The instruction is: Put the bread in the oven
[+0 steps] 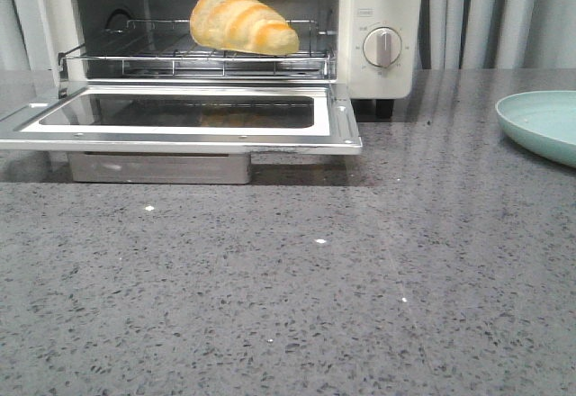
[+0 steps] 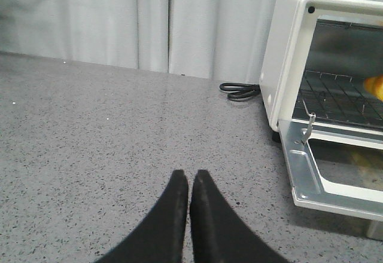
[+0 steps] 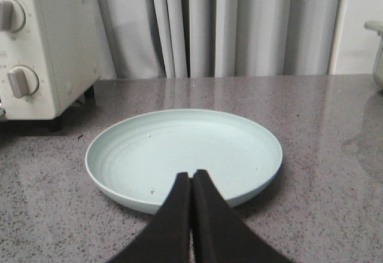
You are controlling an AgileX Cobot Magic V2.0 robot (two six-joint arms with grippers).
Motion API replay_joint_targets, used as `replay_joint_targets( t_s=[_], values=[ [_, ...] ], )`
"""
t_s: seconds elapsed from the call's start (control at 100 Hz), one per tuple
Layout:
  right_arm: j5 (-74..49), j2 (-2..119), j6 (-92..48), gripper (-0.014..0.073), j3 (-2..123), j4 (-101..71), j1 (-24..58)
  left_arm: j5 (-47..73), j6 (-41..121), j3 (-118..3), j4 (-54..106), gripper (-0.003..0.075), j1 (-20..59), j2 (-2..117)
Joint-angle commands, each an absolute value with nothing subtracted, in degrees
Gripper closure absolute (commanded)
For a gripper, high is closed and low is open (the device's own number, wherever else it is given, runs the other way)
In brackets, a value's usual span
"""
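Observation:
The golden-yellow bread (image 1: 243,22) lies on the wire rack (image 1: 180,49) inside the cream-white oven (image 1: 382,72). The oven's glass door (image 1: 180,117) is dropped open and flat. A sliver of the bread (image 2: 376,86) shows in the left wrist view, inside the oven (image 2: 287,54). Neither gripper shows in the front view. My left gripper (image 2: 189,174) is shut and empty, over bare counter to the left of the oven. My right gripper (image 3: 191,174) is shut and empty, over the near rim of a pale green plate (image 3: 179,149), right of the oven (image 3: 42,48).
The pale green plate (image 1: 544,121) sits empty at the right of the grey speckled counter (image 1: 288,306). A black power cord (image 2: 239,89) lies behind the oven's left side. Grey curtains hang at the back. A pale container edge (image 3: 377,48) stands far right.

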State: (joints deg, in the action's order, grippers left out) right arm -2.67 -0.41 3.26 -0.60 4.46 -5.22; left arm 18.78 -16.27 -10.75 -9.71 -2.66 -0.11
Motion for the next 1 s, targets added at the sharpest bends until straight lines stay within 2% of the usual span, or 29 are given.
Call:
replay_joint_targets(
  t_s=[0.0,0.15,0.52,0.99],
  values=[
    [2.6,-1.6,2.7,0.0669,-2.0,5.0,-5.1,14.4,-16.2,-12.2,-9.5,0.0741,-2.8,-1.6],
    [0.0,-1.6,2.7,0.0669,-2.0,4.9,-5.1,14.4,-16.2,-12.2,-9.5,0.0741,-2.8,-1.6],
    [-18.4,-1.6,2.7,0.0669,-2.0,3.8,-5.1,14.4,-16.2,-12.2,-9.5,0.0741,-2.8,-1.6],
    [-18.2,-1.6,2.7,0.0669,-2.0,3.8,-5.1,14.4,-16.2,-12.2,-9.5,0.0741,-2.8,-1.6]
  ],
)
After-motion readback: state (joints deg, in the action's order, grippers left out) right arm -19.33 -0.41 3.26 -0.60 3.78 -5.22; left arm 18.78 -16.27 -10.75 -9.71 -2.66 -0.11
